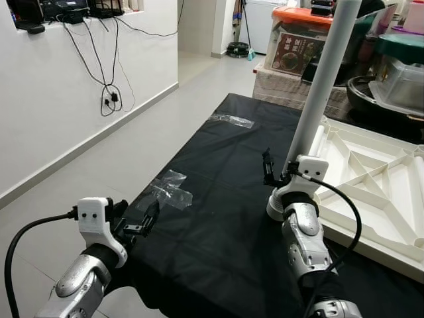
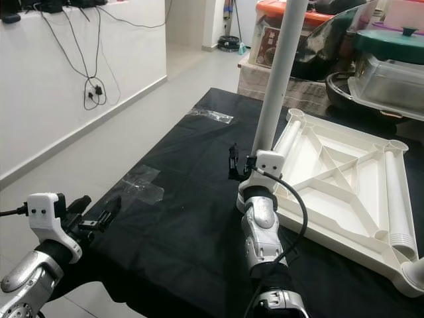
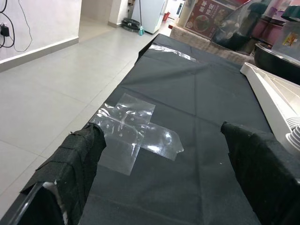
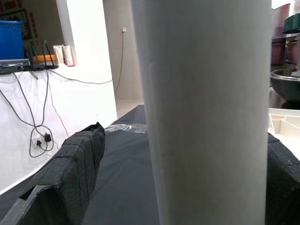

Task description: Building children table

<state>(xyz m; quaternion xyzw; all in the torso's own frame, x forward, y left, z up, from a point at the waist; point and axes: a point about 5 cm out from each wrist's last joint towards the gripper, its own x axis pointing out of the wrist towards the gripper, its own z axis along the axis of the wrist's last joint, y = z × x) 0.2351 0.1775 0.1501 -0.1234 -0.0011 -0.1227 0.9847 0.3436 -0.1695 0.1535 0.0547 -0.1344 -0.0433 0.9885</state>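
Here the right claw [image 1: 278, 173] is open around the upright white table leg [image 1: 322, 83]; left claw [image 1: 140, 220] wide, holding nothing

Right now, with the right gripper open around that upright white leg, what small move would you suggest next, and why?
Probably close on the white leg, then carry it sideways toward the nearest corner socket of the upturned tabletop. The right gripper is open around it low down; the leg is upright over the black cloth, beside the tabletop rather than in a socket.

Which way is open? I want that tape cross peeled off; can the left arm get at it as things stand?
Probably yes. The left end effector hovers open at the near edge of the black cloth, and the tape cross lies flat just ahead of it with nothing between.
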